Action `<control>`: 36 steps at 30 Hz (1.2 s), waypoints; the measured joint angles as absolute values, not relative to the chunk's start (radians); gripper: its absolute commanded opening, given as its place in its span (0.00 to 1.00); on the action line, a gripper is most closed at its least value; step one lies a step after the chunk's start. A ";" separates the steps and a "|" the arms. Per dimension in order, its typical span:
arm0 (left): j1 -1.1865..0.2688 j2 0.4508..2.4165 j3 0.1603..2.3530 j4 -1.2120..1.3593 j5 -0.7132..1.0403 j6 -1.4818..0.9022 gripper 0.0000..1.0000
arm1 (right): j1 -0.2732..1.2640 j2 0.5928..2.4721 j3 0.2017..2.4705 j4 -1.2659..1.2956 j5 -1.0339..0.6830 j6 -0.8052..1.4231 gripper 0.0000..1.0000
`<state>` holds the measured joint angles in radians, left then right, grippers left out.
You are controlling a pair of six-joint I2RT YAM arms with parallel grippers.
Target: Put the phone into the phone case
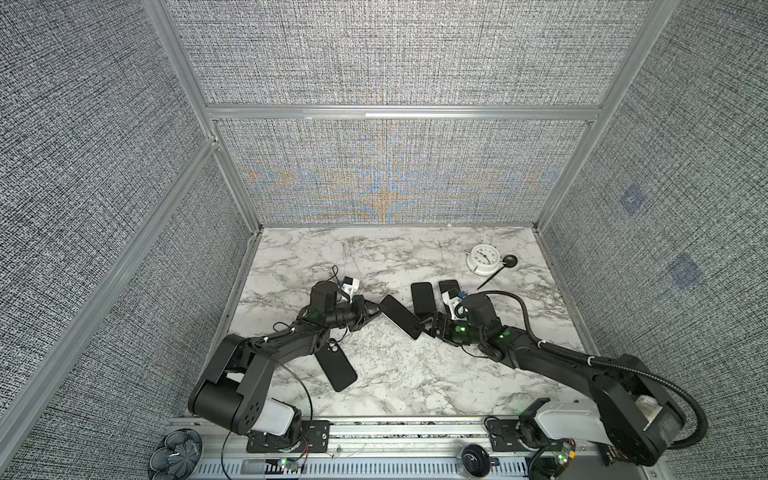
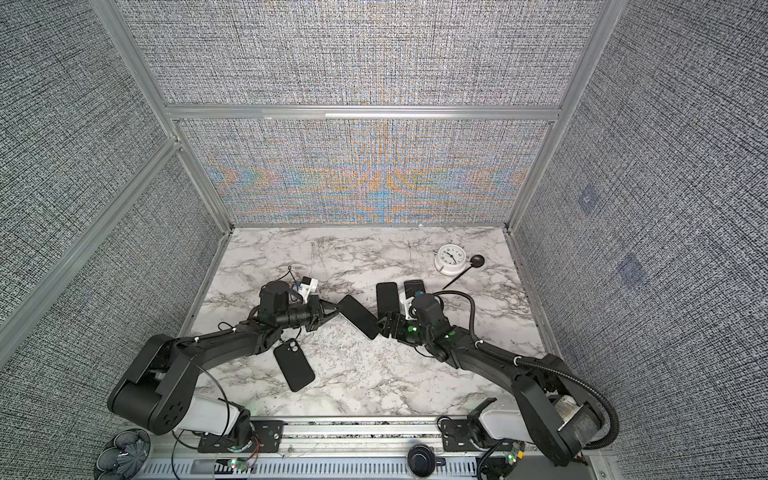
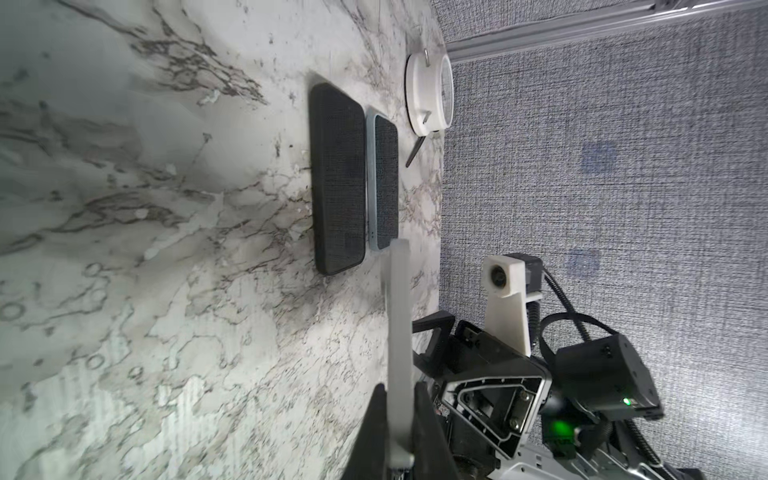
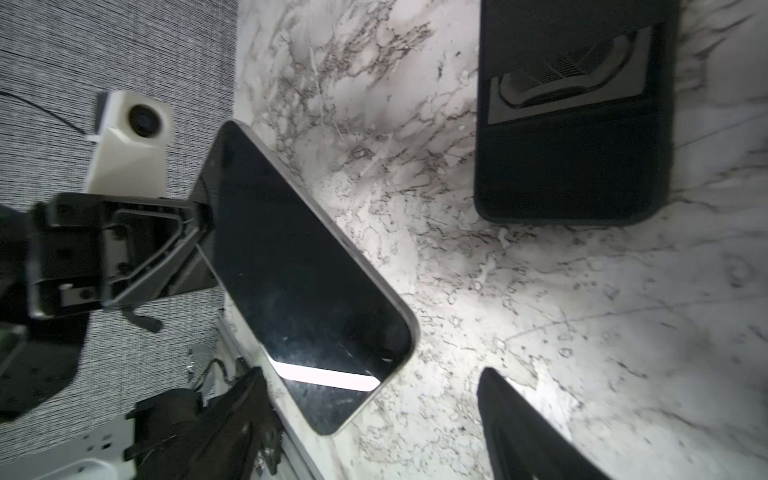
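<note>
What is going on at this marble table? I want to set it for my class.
The left gripper is shut on one end of a black-screened, silver-edged phone, holding it over the white marble tabletop. The right gripper stands open at the phone's other end, not gripping it. The black phone case with a camera cutout lies by the left arm; the phone is not in it yet.

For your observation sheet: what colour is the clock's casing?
White; the clock shows best in a top view.

Black left arm (image 1: pixel 282 345) and right arm (image 1: pixel 552 357), white base housings (image 1: pixel 278 419), white camera mounts (image 1: pixel 352 286), green lights (image 1: pixel 459 329), ribbed black cable (image 1: pixel 702 422).
</note>
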<state>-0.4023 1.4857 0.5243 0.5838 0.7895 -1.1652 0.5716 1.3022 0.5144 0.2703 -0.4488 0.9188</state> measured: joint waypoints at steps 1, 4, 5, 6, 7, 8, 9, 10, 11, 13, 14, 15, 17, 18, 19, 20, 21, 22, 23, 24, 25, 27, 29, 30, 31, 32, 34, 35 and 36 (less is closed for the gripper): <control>-0.402 1.498 0.517 0.617 0.791 -1.184 0.00 | 0.564 1.307 0.503 0.307 -0.467 0.944 0.79; -0.402 1.546 0.500 0.734 0.797 -1.246 0.00 | 0.537 1.335 0.468 0.423 -0.516 1.017 0.74; -0.402 1.562 0.493 0.775 0.801 -1.265 0.00 | 0.527 1.350 0.457 0.465 -0.532 1.048 0.73; -0.402 1.577 0.487 0.816 0.805 -1.285 0.00 | 0.522 1.364 0.450 0.498 -0.544 1.071 0.71; -0.402 1.589 0.481 0.849 0.807 -1.298 0.00 | 0.519 1.377 0.442 0.533 -0.556 1.091 0.70; -0.402 1.604 0.475 0.889 0.809 -1.318 0.00 | 0.518 1.389 0.435 0.566 -0.566 1.113 0.68; -0.402 1.619 0.469 0.929 0.811 -1.337 0.00 | 0.516 1.402 0.429 0.603 -0.577 1.134 0.67; -0.402 1.631 0.464 0.962 0.812 -1.350 0.00 | 0.513 1.414 0.424 0.634 -0.585 1.151 0.65; -0.402 1.645 0.459 1.003 0.811 -1.369 0.00 | 0.510 1.427 0.418 0.669 -0.593 1.172 0.63; -0.402 1.671 0.452 1.073 0.811 -1.396 0.00 | 0.502 1.449 0.410 0.727 -0.607 1.206 0.58; -0.402 1.684 0.448 1.113 0.811 -1.410 0.00 | 0.499 1.462 0.407 0.758 -0.610 1.221 0.54; -0.402 1.697 0.445 1.147 0.811 -1.422 0.00 | 0.496 1.473 0.406 0.785 -0.614 1.237 0.52; -0.402 1.714 0.437 1.198 0.811 -1.438 0.00 | 0.495 1.488 0.405 0.825 -0.619 1.255 0.47; -0.402 1.722 0.433 1.222 0.811 -1.447 0.00 | 0.495 1.493 0.404 0.842 -0.622 1.262 0.44; -0.402 1.728 0.429 1.241 0.811 -1.452 0.00 | 0.495 1.496 0.403 0.856 -0.625 1.268 0.42; -0.402 1.736 0.426 1.262 0.811 -1.459 0.00 | 0.493 1.498 0.400 0.871 -0.629 1.281 0.40; -0.402 1.740 0.422 1.275 0.811 -1.465 0.00 | 0.491 1.499 0.398 0.879 -0.632 1.283 0.38; -0.402 1.743 0.420 1.284 0.811 -1.468 0.00 | 0.488 1.499 0.397 0.888 -0.632 1.285 0.36; -0.402 1.744 0.418 1.292 0.810 -1.470 0.00 | 0.485 1.497 0.396 0.894 -0.632 1.288 0.33; -0.402 1.744 0.414 1.301 0.810 -1.470 0.00 | 0.483 1.494 0.394 0.900 -0.632 1.291 0.31; -0.402 1.744 0.411 1.308 0.810 -1.471 0.00 | 0.481 1.490 0.392 0.902 -0.632 1.294 0.29; -0.402 1.744 0.408 1.318 0.810 -1.473 0.00 | 0.477 1.483 0.390 0.902 -0.632 1.299 0.27; -0.402 1.744 0.405 1.330 0.810 -1.474 0.00 | 0.472 1.474 0.387 0.900 -0.632 1.299 0.23; -0.402 1.744 0.403 1.336 0.809 -1.474 0.00 | 0.472 1.469 0.387 0.899 -0.632 1.301 0.21; -0.402 1.744 0.403 1.339 0.808 -1.474 0.00 | 0.472 1.465 0.387 0.899 -0.632 1.302 0.21; -0.402 1.744 0.403 1.343 0.807 -1.474 0.00 | 0.472 1.462 0.387 0.898 -0.632 1.303 0.20; -0.402 1.744 0.403 1.346 0.807 -1.474 0.00 | 0.471 1.456 0.386 0.898 -0.632 1.303 0.14; -0.402 1.744 0.402 1.345 0.804 -1.474 0.00 | 0.470 1.454 0.385 0.899 -0.633 1.306 0.13; -0.402 1.745 0.401 1.344 0.803 -1.478 0.00 | 0.469 1.452 0.385 0.902 -0.634 1.309 0.13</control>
